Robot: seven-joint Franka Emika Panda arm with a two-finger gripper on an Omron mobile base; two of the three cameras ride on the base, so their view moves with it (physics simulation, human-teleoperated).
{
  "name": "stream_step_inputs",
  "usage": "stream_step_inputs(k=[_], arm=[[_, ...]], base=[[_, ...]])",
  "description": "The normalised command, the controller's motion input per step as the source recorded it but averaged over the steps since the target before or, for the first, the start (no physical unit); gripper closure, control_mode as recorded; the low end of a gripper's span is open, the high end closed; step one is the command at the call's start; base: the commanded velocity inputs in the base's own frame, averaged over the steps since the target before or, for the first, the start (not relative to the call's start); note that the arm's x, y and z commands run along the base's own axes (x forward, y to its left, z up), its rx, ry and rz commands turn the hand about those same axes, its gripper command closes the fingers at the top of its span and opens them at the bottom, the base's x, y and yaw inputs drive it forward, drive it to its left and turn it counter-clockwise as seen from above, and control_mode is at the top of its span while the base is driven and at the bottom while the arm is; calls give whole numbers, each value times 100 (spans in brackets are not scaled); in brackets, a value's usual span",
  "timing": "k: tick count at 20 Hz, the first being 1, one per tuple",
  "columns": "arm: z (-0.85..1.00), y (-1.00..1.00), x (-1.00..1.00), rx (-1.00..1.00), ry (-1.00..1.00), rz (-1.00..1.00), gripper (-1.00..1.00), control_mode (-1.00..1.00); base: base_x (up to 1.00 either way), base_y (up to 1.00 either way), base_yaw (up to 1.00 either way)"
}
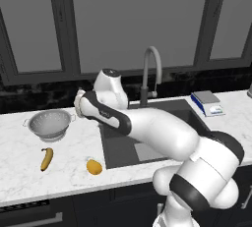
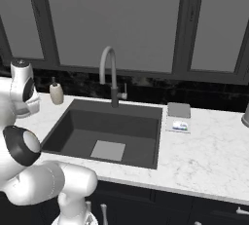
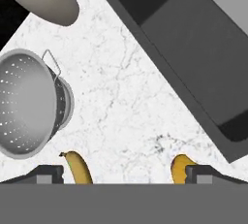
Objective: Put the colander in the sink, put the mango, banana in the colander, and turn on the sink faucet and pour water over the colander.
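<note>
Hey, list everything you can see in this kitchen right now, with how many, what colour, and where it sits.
colander: one, silver-grey, on the counter left of the sink
banana: one, yellow, on the counter in front of the colander
mango: one, orange-yellow, on the counter right of the banana
sink: one, dark grey, set in the counter
sink faucet: one, grey, behind the sink
soap dispenser: one, beige, left of the faucet
scale: one, grey, on the counter right of the sink
counter: one, white marble
claw: one, dark tips, open above the counter

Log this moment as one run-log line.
gripper: open, above counter, empty | round perforated silver-grey metal colander: on counter | curved yellow banana, oval orange-yellow mango: on counter | dark grey rectangular sink: empty
</note>
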Motion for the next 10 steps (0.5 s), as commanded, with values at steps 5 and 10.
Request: stream_step_inputs(k=[5, 10], arm=[[-5, 24, 35, 4, 9, -5, -100, -100], [-10, 32, 32, 0, 7, -2, -100, -100]], base=[[0, 0, 0], [0, 0, 0]])
